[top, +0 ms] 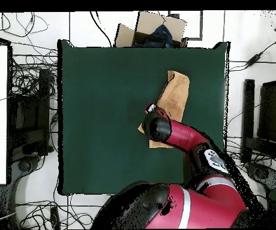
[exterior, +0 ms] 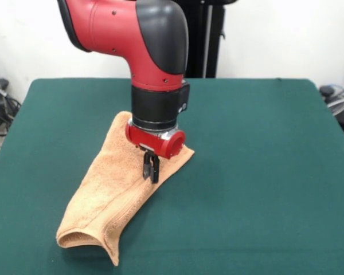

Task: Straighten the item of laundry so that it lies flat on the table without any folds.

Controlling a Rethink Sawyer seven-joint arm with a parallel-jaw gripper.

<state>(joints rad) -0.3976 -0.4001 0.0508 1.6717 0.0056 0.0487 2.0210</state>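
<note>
Peach terry towel [exterior: 112, 189] lies folded double in a long strip on the green table [exterior: 264, 172], not flat yet. In front view its long axis runs diagonally, from approx. table centre under the arm down twd the near-left corner, fold lip curling up at that near end. Gripper [exterior: 151, 168] sits low over the towel's right-hand long edge nr its far end, fingers close together, looks pinched on that edge but can't tell for sure. Most of the cloth lies near-left of gripper, so the unfold prob. pulls sideways, away from that axis
</note>
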